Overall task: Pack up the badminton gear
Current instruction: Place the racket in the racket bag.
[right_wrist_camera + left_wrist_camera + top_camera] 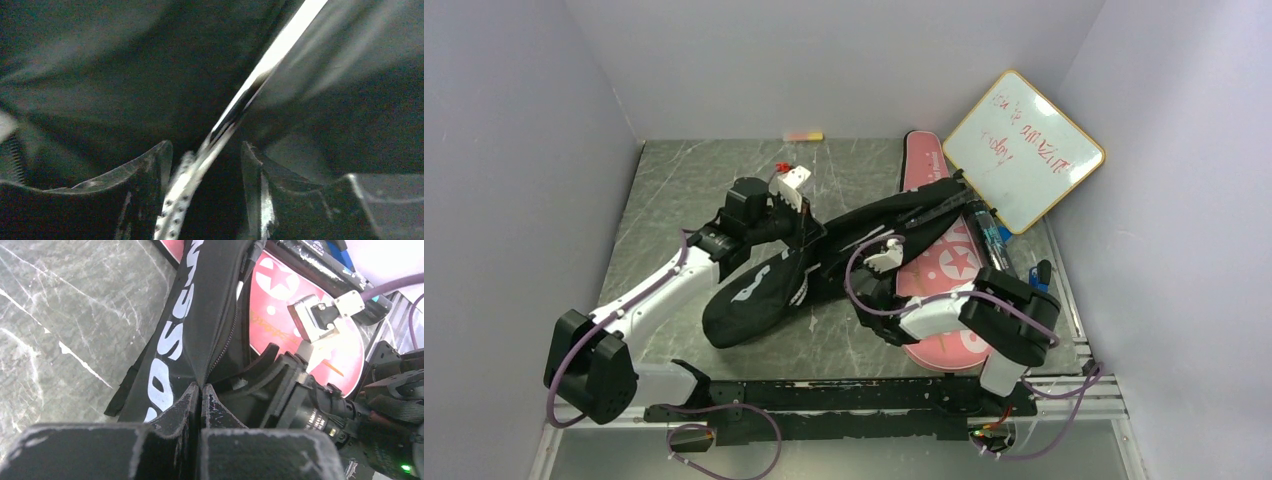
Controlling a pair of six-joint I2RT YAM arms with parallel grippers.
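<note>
Black cover point(754, 300) on marbled table point(684, 190), lilac walls point(824, 60); left end effector point(201, 390) clamps it; right end effector point(206, 147) apart, maybe astride racket point(260, 70).

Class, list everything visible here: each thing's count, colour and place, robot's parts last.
CROSSWAY racket cover: 1, black, centre, over the pink one.
starred racket cover: 1, pink, right of centre.
racket frame: 1, white, between right end effector's jaws.
tube: 1, dark, beside pink cover.
whiteboard: 1, white, far right.
marker: 1, pink-yellow, back wall.
table: 1, grey marbled, underneath.
left end effector: 1, black, shut on CROSSWAY cover.
right end effector: 1, black, open.
</note>
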